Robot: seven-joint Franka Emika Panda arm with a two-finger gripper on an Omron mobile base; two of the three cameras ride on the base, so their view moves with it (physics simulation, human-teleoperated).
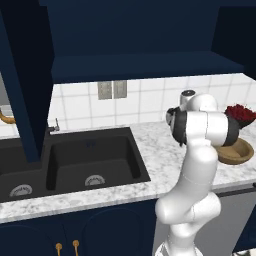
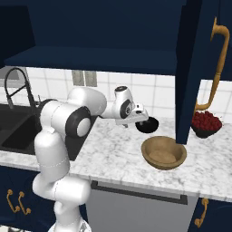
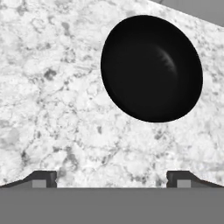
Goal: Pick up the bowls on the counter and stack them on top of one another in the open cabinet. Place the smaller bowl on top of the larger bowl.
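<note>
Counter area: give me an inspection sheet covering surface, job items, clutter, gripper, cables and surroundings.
Surface: speckled white marble counter.
Job's things: wooden bowl near the front edge; black bowl behind it; both on the counter.
Clutter: red-topped bowl far right, partly behind the cabinet door.
Gripper: gripper open, beside the black bowl, holding nothing.
Cables: nothing seen.
Surroundings: black sink on the left; navy cabinet above, open.

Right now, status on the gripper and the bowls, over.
Gripper open, above the black bowl, not touching. It sits upright on the counter. Wooden bowl beside it, apart.
</note>
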